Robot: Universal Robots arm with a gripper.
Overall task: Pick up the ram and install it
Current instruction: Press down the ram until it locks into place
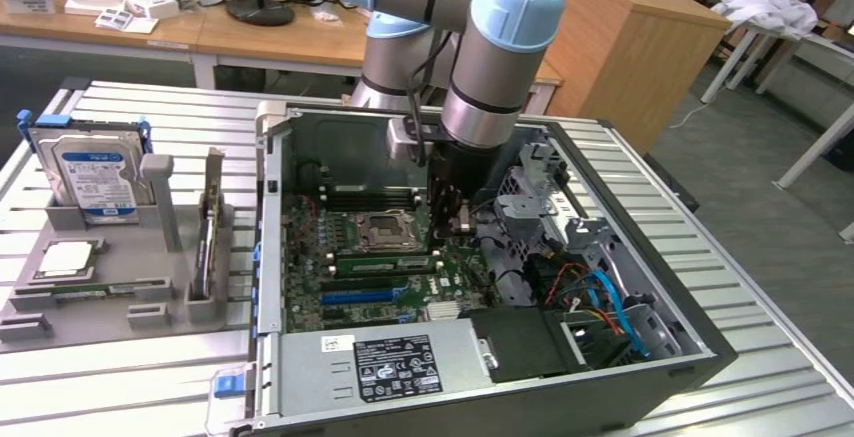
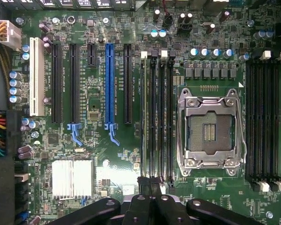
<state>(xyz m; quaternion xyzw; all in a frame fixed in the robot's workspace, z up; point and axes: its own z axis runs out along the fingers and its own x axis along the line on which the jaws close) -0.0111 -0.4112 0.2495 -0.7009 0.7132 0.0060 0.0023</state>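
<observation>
Exterior view first: I judge the job nearly finished, since the ram (image 1: 384, 263) lies edge-up in a slot at six o'clock from the empty processor socket (image 1: 380, 229), inside the open case (image 1: 270, 257). The claw (image 1: 453, 231) hangs at three o'clock from the stick, close to its end, clenched and carrying nothing (whether it touches the board edge I cannot say). From the wrist view, the ram (image 2: 144, 112) reads as a thin pale-green edge in the outermost black slot, and the claw (image 2: 151, 183) has its dark matte fingers pressed together over that bank. Whether the latches have caught is beyond me. The socket (image 2: 210, 129) frame is bright stamped steel; the worktop (image 1: 120, 387) is ribbed metal.
</observation>
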